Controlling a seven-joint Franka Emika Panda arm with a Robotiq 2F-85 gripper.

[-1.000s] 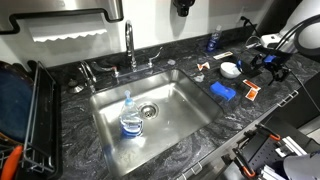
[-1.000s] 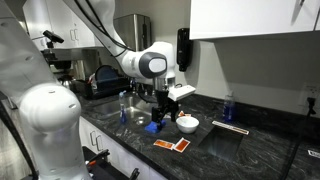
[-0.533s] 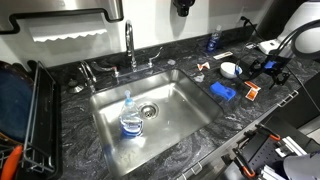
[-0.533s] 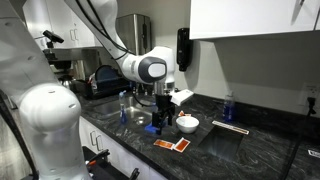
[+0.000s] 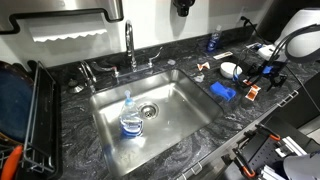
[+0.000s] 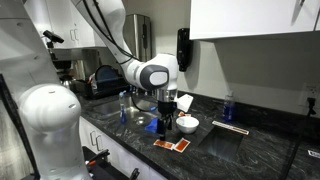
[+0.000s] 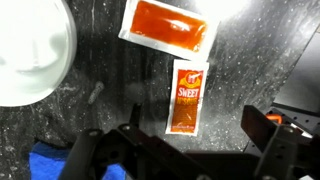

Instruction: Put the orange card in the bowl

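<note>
A dark marbled stone counter point(image 5: 200, 128) holds a rectangular stainless-steel sink point(image 5: 185, 112), and a clear plastic bottle with a blue cap point(image 5: 131, 118) stands upright in the basin near the drain, below the chrome faucet point(image 5: 130, 45). The white jointed robot arm point(image 6: 50, 120) reaches over the counter beside the sink, with its black gripper point(image 6: 168, 119) pointing down above a small group of things. In the wrist view the gripper point(image 7: 190, 162) has its jaws spread wide with nothing between them, one dark finger point(image 7: 100, 155) low on one side and the other far across the frame. The shallow round white bowl point(image 7: 30, 50) sits on the counter at the upper corner of that view, empty as far as it shows, and in an exterior view it point(image 5: 230, 69) lies just beyond the thick blue rectangular block point(image 5: 222, 91). The orange card point(image 7: 187, 95), narrow, thin and printed with the white word SWEET, lies flat on the stone directly under the open jaws, apart from the bowl. A wider flat orange packet with a white border point(image 7: 167, 25) lies just beyond it.
</note>
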